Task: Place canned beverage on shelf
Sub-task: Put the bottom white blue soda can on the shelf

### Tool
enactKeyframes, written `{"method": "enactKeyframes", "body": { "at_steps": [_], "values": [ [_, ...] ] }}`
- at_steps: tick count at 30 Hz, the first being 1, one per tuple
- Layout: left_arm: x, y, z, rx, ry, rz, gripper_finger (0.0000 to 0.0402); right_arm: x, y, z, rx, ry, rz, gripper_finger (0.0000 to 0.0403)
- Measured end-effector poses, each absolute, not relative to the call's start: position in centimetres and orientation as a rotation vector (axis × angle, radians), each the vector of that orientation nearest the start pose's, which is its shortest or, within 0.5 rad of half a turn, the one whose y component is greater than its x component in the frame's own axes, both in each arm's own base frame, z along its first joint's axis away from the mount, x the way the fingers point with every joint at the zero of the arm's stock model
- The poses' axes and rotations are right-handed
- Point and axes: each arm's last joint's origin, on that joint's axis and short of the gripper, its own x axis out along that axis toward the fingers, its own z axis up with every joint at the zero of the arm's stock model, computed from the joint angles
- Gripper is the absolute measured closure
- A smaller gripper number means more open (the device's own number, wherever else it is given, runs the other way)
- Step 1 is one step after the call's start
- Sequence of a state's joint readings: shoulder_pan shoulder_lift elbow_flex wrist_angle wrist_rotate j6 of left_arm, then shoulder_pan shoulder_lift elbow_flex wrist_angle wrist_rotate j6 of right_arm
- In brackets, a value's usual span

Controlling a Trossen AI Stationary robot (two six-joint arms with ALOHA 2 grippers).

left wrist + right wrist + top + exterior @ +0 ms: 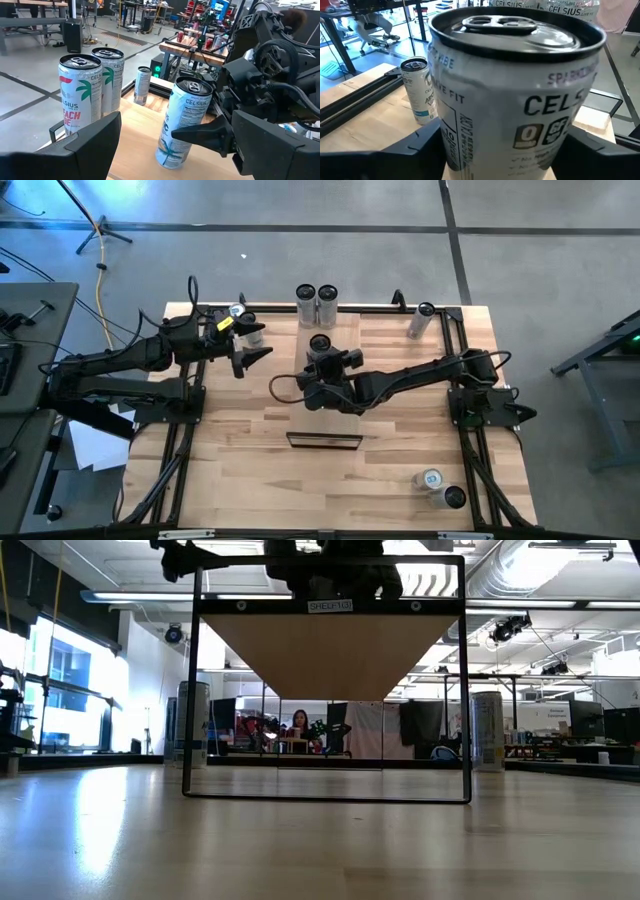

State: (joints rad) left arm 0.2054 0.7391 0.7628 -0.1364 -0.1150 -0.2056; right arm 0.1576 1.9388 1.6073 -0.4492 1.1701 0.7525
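My right gripper (320, 360) is shut on a white and blue Celsius can (320, 343) over the pale wood shelf (322, 423). The can fills the right wrist view (515, 100) and shows tilted in the left wrist view (181, 122). In the low view the shelf board (330, 655) sits raised in a dark frame, and the arm shows above it. My left gripper (250, 355) is open and empty to the left of the held can. Its fingers (90, 142) stand apart in the left wrist view. My right gripper pinches the can's side wall (470, 150) between its two fingers (415, 147), below the can's middle. The fingers come about level from the table's near right. The can leans, top end up. Its bottom (169, 159) is at the pale wood; I cannot tell whether it touches.
Two upright cans (316, 297) stand at the far edge, beside the held can. Two cans stand by my left arm, another (422, 320) at the far right, and two (442, 488) at the near right. A person sits in the room behind (298, 725).
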Motion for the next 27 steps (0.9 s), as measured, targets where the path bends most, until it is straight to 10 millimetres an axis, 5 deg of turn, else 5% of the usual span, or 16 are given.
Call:
{"method": "enactKeyframes", "body": {
  "at_steps": [18, 27],
  "values": [
    [16.0, 3.7, 33.6, -0.210, 0.083, 0.332, 0.0051, 40.5, 3.9, 29.1, -0.023, 0.503, -0.912, 0.0148],
    [16.0, 3.7, 33.6, -0.256, 0.075, 0.334, 0.0051, 35.0, 2.2, 29.3, 0.027, 0.519, -0.829, 0.0148]
  ]
}}
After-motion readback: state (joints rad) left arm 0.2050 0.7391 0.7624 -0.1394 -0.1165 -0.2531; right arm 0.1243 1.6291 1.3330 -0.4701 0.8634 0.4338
